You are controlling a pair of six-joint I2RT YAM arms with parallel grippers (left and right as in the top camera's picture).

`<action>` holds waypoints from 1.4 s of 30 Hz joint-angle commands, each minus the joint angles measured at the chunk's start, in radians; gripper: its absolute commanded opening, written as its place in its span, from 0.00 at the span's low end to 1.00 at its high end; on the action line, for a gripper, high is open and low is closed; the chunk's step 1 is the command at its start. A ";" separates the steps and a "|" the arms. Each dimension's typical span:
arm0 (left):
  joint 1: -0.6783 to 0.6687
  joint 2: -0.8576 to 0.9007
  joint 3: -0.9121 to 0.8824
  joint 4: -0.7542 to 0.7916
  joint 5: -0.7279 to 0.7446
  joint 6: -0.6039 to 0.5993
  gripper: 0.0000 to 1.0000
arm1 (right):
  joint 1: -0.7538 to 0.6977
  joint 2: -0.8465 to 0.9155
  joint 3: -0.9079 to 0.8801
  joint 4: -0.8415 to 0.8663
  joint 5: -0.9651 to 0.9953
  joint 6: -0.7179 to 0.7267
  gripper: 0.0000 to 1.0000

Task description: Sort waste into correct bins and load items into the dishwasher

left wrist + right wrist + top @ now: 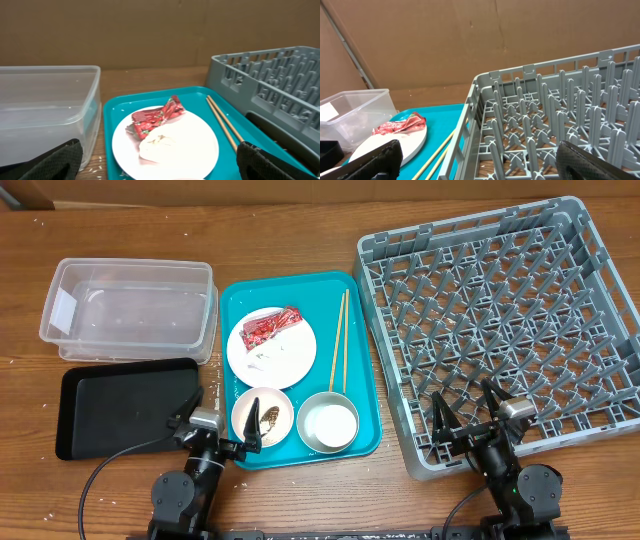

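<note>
Bright, even light, soft shadows; wrist views slightly blurred.

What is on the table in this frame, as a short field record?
teal tray: holds large plate, small plate, metal bowl, chopsticks
large plate: red wrapper and white tissue on it
small plate: brown scrap
dish rack: grey, empty, right of teal tray
bins: clear bin and black tray, left, both empty
left pincer: open, empty
right pincer: open, empty
</note>
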 commanded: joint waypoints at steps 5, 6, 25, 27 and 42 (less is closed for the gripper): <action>-0.003 -0.002 -0.003 0.018 0.097 -0.113 1.00 | -0.006 -0.011 -0.010 0.018 -0.035 0.027 1.00; -0.003 -0.002 -0.003 0.024 0.128 -0.148 1.00 | -0.006 -0.011 -0.010 0.016 -0.064 0.049 1.00; -0.003 0.149 0.483 -0.097 0.354 -0.258 1.00 | -0.006 0.105 0.414 -0.203 -0.309 0.097 1.00; -0.003 0.241 0.603 -0.227 0.355 -0.252 1.00 | -0.006 0.186 0.512 -0.303 -0.305 0.094 1.00; -0.003 0.861 1.138 -0.660 0.681 -0.257 1.00 | -0.006 0.926 1.033 -0.870 -0.336 0.095 1.00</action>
